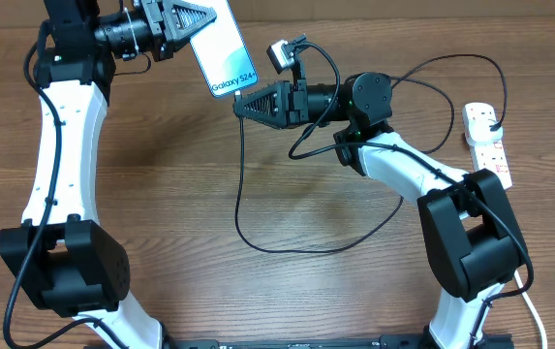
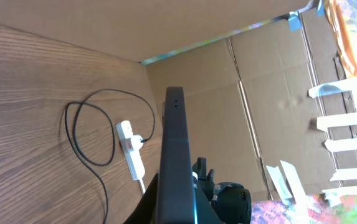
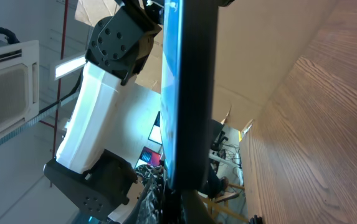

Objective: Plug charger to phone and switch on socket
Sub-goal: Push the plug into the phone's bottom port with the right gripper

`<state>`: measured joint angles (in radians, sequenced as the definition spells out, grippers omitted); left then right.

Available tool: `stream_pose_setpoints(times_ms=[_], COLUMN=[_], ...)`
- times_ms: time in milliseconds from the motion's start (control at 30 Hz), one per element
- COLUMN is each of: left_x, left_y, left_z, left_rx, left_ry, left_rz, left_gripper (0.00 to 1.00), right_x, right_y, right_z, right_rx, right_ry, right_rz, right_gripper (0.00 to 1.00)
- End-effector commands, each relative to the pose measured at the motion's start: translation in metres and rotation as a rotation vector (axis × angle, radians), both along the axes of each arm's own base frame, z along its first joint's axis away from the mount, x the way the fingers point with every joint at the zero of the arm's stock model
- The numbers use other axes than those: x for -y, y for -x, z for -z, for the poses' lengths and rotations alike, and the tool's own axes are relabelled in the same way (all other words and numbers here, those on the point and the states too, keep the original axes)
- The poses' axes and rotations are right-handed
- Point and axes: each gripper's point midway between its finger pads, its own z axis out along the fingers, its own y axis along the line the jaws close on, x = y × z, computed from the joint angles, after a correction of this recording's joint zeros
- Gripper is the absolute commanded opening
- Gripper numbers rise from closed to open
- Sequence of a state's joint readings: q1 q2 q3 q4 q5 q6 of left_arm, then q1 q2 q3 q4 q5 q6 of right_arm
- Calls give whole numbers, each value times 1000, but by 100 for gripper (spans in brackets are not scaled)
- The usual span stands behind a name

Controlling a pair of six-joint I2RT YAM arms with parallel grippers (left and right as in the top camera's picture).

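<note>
My left gripper (image 1: 200, 24) is shut on the phone (image 1: 223, 56) and holds it up at the back, cyan screen up, its "Galaxy S24+" end toward the right arm. My right gripper (image 1: 242, 104) is shut on the charger's plug tip, right at that end of the phone. The black charger cable (image 1: 258, 242) hangs down, loops over the table and runs to the socket (image 1: 488, 145), where its white plug (image 1: 496, 129) sits. The left wrist view shows the phone's dark edge (image 2: 175, 149), the socket (image 2: 131, 149) and the cable (image 2: 81, 134). The right wrist view shows the phone edge-on (image 3: 190, 93).
The wooden table (image 1: 161, 194) has cardboard walls (image 2: 240, 99) behind it. The socket's thick white cord (image 1: 532, 301) runs down the right edge. The right arm's base (image 1: 390, 340) and the left arm's base (image 1: 64, 267) stand at the front.
</note>
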<state>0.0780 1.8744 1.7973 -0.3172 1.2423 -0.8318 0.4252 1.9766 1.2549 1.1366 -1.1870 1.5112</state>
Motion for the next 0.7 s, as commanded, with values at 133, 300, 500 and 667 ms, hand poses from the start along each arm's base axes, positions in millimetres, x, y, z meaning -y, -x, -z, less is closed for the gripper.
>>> stream_pose_setpoints(times_ms=[133, 300, 500, 667], left_x=[25, 26, 26, 27], left_y=[36, 42, 45, 46], left_z=[-21, -23, -24, -25], left_rx=[73, 73, 73, 73], left_ry=[76, 89, 96, 97], left_rz=[245, 278, 296, 301], left_gripper=[4, 4, 4, 4], right_x=[5, 5, 5, 5], right_y=[-14, -11, -8, -7], right_z=[-8, -7, -6, -5], right_rx=[23, 29, 60, 88], right_ry=[-33, -28, -19, -20], right_rz=[70, 58, 39, 42], right_gripper=[4, 4, 4, 4])
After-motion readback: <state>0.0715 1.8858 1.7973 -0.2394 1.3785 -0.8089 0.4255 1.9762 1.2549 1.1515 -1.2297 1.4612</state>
